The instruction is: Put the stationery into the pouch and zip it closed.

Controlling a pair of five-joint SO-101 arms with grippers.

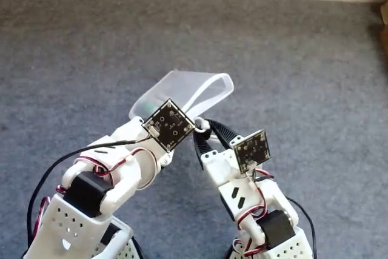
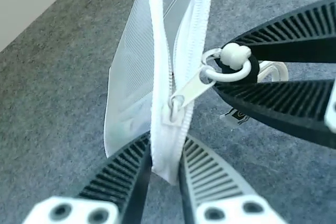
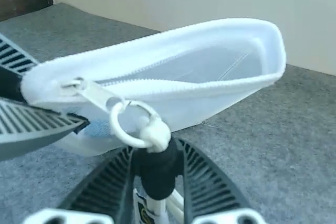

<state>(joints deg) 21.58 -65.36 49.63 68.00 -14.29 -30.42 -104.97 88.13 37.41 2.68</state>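
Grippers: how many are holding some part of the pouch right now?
2. The left gripper clamps the pouch at its zipper end. The right gripper, close beside it, pinches the beaded ring on the zipper pull.

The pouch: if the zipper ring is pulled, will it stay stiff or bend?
Probably floppy: the pouch looks thin and see-through, its mouth bowing open. Likely light, since the left gripper, pinching one end, holds it up. Pulling the ring with the right gripper may bend it unless that pinch is firm.
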